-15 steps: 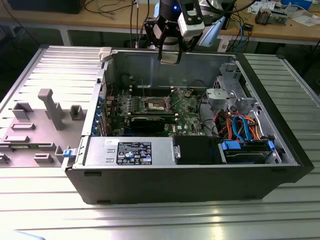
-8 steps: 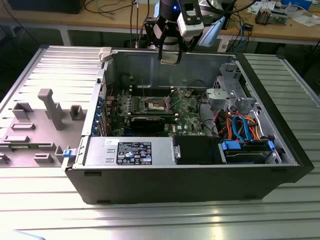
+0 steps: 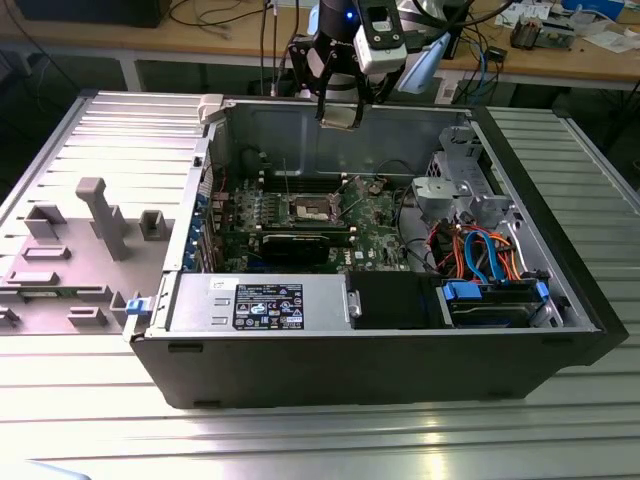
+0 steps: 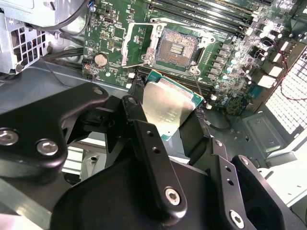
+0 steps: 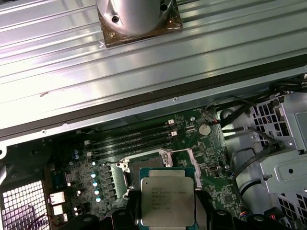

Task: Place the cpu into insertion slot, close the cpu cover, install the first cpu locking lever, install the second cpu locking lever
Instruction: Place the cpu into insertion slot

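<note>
Cpu (image 5: pixel 168 196) is clamped in the gripper (image 3: pixel 340 112), well above the insertion slot (image 4: pixel 175 48) (cpu cover (image 4: pixel 136 45) raised). Placement step in hand; seating probably needs square alignment.

Silver-grey cpu (image 5: pixel 167 196), green circuit board (image 5: pixel 213 153), black case (image 3: pixel 350 370)

Bg: tabletop (image 3: pixel 300 440) is ribbed alu profile, silver-grey, w/ a bright glare patch (image 3: pixel 440 445) near the front edge. Grey plastic fixtures (image 3: pixel 100 215) sit on it at the exterior view's left. Behind: wooden workbench (image 3: pixel 200 45) w/ white leg (image 3: pixel 127 70), dark underneath. Loose cables (image 3: pixel 215 18) on the bench top, papers (image 3: pixel 610 40) + small clutter at the exterior view's right end.
</note>
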Controlling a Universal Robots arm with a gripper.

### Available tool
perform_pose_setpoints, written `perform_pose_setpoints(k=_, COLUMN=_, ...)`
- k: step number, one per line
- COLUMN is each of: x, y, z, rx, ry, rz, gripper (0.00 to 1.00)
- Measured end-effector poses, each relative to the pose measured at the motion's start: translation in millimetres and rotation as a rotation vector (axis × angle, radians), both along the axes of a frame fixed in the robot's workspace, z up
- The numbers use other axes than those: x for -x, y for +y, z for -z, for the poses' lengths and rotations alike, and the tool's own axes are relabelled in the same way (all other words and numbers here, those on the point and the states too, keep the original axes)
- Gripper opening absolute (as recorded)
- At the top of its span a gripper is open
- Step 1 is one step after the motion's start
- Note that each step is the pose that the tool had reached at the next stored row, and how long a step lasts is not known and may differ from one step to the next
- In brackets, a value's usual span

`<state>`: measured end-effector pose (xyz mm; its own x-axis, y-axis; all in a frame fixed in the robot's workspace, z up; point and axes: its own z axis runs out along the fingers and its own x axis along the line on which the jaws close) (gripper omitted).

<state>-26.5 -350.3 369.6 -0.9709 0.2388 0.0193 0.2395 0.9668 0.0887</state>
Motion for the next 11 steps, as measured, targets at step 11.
perform_pose_setpoints(k=11, x=0.0, y=0.0, z=0.0, rx=0.0000, ry=0.0000, rz=0.013, gripper=0.54)
